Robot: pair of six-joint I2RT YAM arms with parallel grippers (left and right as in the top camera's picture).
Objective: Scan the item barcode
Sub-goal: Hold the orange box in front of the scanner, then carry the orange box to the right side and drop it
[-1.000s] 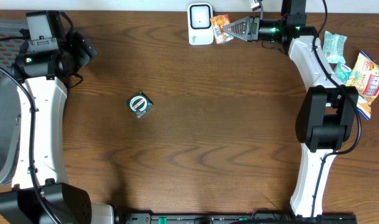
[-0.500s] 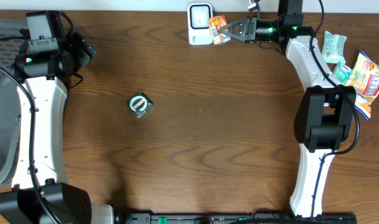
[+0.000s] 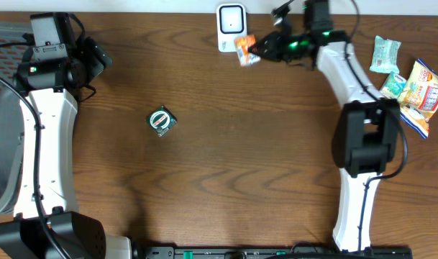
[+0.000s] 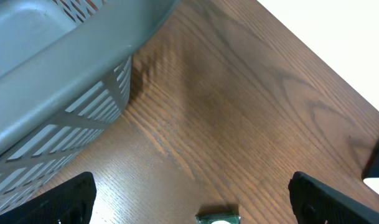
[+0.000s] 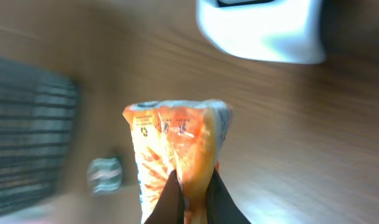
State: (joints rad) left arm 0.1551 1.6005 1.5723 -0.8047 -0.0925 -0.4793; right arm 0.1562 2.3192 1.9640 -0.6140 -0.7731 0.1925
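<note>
Your right gripper (image 3: 260, 49) is clamped on the orange snack packet (image 3: 244, 50), pinching the middle of its body, which leaves part of the printed faces bare. The packet hangs tilted just in front of the scanner (image 3: 231, 27), presumably to offer a face to its window (the wrist view is too blurred to find the barcode). Your left gripper (image 3: 96, 60), far left of the scanner, stands wide and empty, likely parked out of the way.

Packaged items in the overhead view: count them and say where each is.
5. Orange packet in the right gripper beside the scanner; dark green packet left of table centre; pale green packet, teal packet and yellow chip bag at the right edge. Others may hide beneath those.
</note>
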